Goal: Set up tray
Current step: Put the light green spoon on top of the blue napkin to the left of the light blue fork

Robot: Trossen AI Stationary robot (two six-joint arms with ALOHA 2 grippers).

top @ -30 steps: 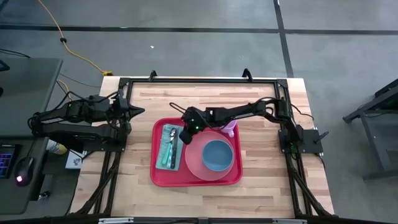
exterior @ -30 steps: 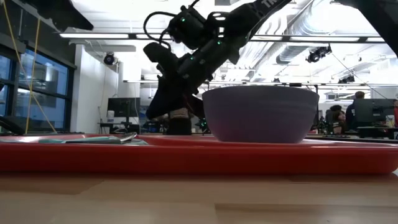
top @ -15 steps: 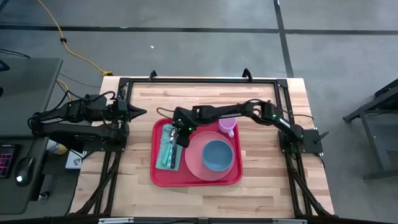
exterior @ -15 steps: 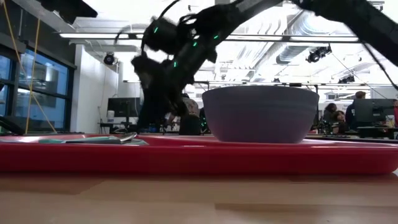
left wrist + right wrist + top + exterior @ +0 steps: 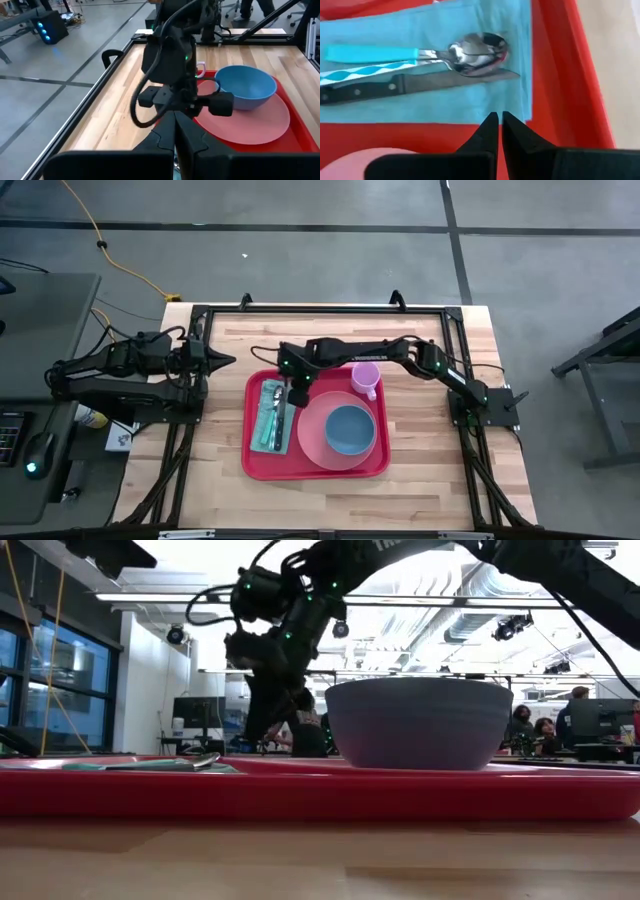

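The red tray (image 5: 258, 465) lies in the middle of the table. On its left part a teal napkin (image 5: 445, 100) carries a spoon (image 5: 480, 49), a teal-handled fork (image 5: 370, 53) and a black-handled knife (image 5: 420, 84). A pink plate (image 5: 312, 442) with a blue bowl (image 5: 350, 429) fills the tray's right part. A pink cup (image 5: 365, 379) stands in the far right corner. My right gripper (image 5: 499, 120) is shut and empty, hanging over the napkin's far end and pointing steeply down. My left gripper (image 5: 175, 135) waits shut at the table's left edge.
A black frame (image 5: 320, 310) runs around the table's far and side edges. Bare wood lies beyond the tray's far rim and in front of its near rim. Off the table's left side stands a desk (image 5: 40, 330) with cables.
My right gripper has shifted a little toward the table's left and far edges, from the plate's edge to above the napkin's far end. It has rolled and tipped more steeply downward, staying shut. Nothing on the tray has moved.
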